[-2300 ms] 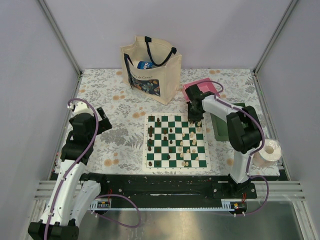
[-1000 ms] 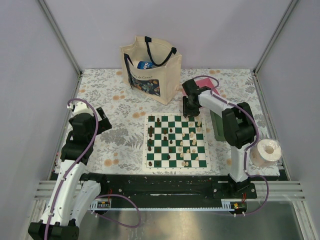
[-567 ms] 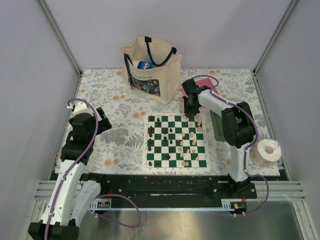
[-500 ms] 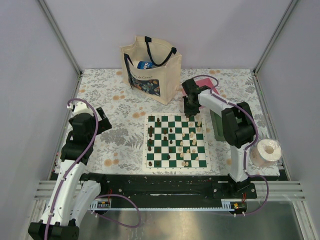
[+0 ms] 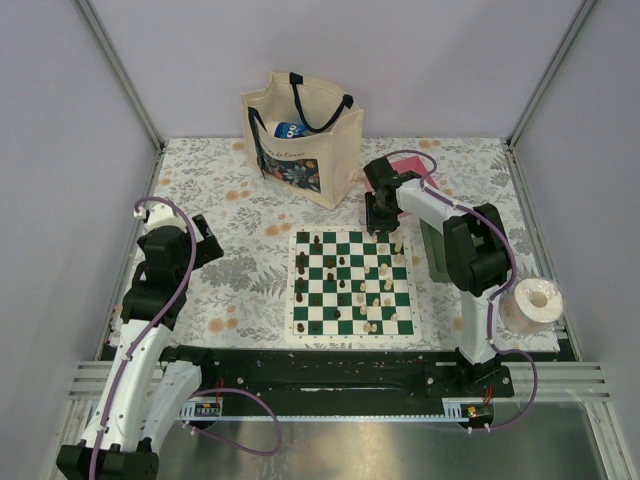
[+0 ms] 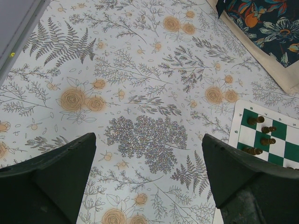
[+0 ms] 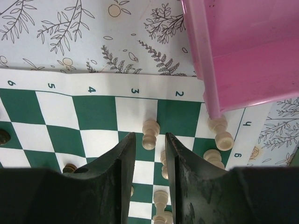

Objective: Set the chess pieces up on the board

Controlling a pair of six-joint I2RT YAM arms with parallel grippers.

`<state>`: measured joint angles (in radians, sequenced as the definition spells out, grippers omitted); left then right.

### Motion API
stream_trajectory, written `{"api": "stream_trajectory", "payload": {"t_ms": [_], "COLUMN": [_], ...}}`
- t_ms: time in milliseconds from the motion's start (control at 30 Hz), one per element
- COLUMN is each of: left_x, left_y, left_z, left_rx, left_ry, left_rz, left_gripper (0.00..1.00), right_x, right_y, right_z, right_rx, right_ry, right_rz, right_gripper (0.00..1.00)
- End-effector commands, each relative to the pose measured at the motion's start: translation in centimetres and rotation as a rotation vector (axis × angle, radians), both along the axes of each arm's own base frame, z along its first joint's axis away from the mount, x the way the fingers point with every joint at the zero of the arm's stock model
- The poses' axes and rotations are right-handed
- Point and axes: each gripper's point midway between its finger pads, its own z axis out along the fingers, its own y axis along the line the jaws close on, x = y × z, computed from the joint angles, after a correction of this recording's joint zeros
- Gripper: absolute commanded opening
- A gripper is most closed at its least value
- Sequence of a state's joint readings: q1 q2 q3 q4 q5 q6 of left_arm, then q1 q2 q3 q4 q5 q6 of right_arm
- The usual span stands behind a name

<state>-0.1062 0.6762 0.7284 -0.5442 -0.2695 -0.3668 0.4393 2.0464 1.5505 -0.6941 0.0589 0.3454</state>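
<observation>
- The left end effector (image 6: 148,137) is held spread wide above the floral counter (image 6: 140,84), left of the board (image 6: 240,122)
- Dark and cream chess pieces (image 5: 362,285) are scattered over the board's squares
- The right end effector (image 7: 150,136) is narrowly parted at the board's far edge, near the pink tray (image 7: 252,51); a cream piece (image 7: 150,127) is seen untouched in the gap

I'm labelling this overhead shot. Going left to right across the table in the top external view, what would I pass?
left arm → board → green tray → paper roll
</observation>
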Motion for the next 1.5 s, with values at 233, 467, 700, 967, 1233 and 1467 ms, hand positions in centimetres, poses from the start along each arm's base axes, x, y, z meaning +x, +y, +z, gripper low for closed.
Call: {"api": "stream_trajectory", "payload": {"t_ms": [233,467,700,967,1233,1467], "left_x": [0.4,0.4,0.4,0.4,0.4,0.5], "left_y": [0.2,0.3,0.2,0.3,0.2,0.1], "left_z": [1.4,1.3,1.3,1.3,1.2,1.3], "left_rx": [-0.004,-0.002,-0.004,-0.002,-0.003,-0.006], "left_ry": [-0.05,-0.049,-0.046,-0.048,-0.043,-0.046], "left_rz": [0.01,0.014,0.01,0.014,0.01,0.006], "left_gripper": [0.99,0.99,0.99,0.99,0.99,0.99], "right_x": [0.1,0.1,-0.1,0.0,1.0,1.4], "right_y": [0.4,0.5,0.7,0.5,-0.7,-1.2], "right_z": [0.3,0.3,-0.1,0.5,2.4,2.3], "right_rx": [0.008,0.01,0.02,0.012,-0.035,-0.056], "right_ry": [0.004,0.01,0.029,0.012,-0.06,-0.074], "right_rz": [0.006,0.016,0.024,0.026,-0.003,-0.018], "right_gripper": [0.39,0.35,0.34,0.22,0.2,0.2]}}
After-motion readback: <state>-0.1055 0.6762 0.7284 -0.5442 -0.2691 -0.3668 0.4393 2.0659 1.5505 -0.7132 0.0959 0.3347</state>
